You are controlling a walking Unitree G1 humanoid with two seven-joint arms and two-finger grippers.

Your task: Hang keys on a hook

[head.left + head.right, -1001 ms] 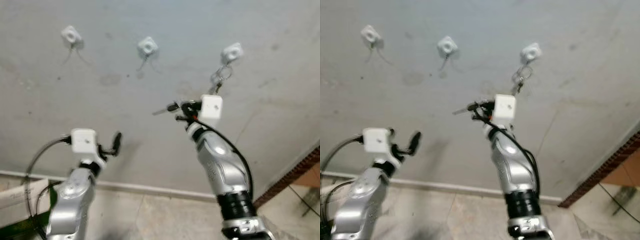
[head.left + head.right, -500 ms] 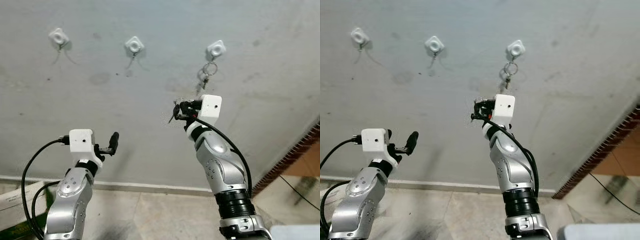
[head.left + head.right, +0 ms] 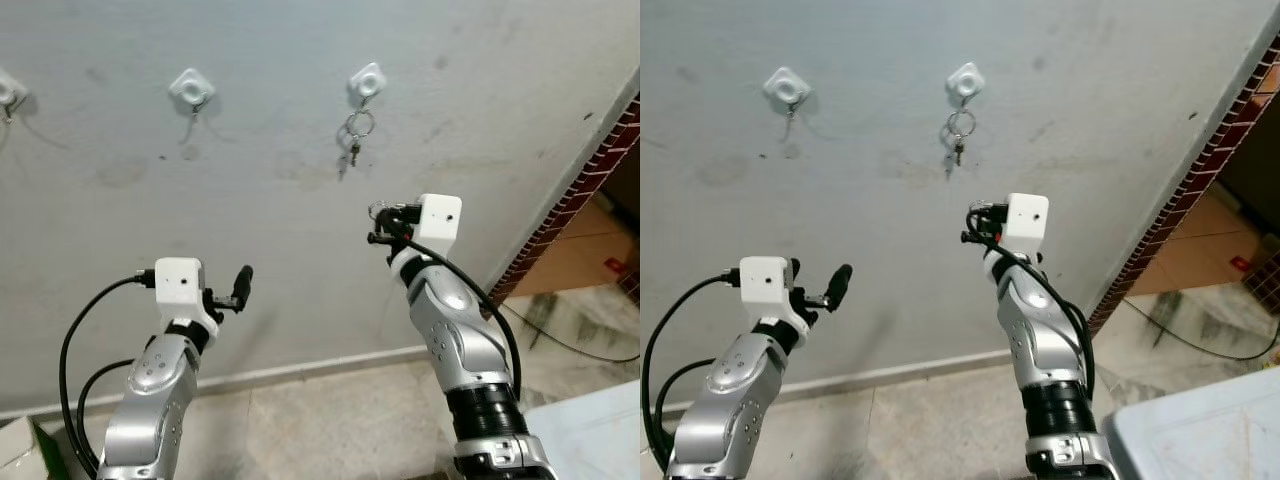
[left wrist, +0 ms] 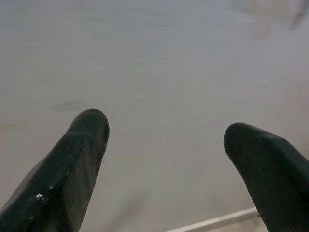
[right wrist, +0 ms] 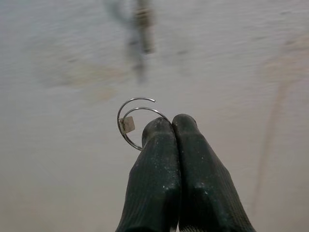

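Two white hooks are stuck on the grey wall, an empty one (image 3: 191, 88) and one (image 3: 367, 81) with a bunch of keys (image 3: 356, 135) hanging from it on a ring. My right gripper (image 3: 381, 226) is raised below and slightly right of those keys, clear of the wall. It is shut on a thin metal key ring (image 5: 131, 122), which sticks out beside its fingertips (image 5: 159, 129). The hanging keys (image 5: 143, 26) are blurred ahead of it. My left gripper (image 3: 241, 284) is held lower to the left, open and holding nothing, its fingers (image 4: 79, 145) facing bare wall.
A third hook (image 3: 5, 90) is cut by the left edge. A brick wall edge (image 3: 585, 175) runs down the right side, with a cable (image 3: 570, 340) on the tiled floor beyond. A white object (image 3: 590, 440) sits bottom right. A skirting strip (image 3: 300, 368) lines the wall's foot.
The whole view has swung right, so the hooks sit further left. Relative to the keyed hook, my right gripper has dropped lower and moved right, from below-left to just below-right of it.
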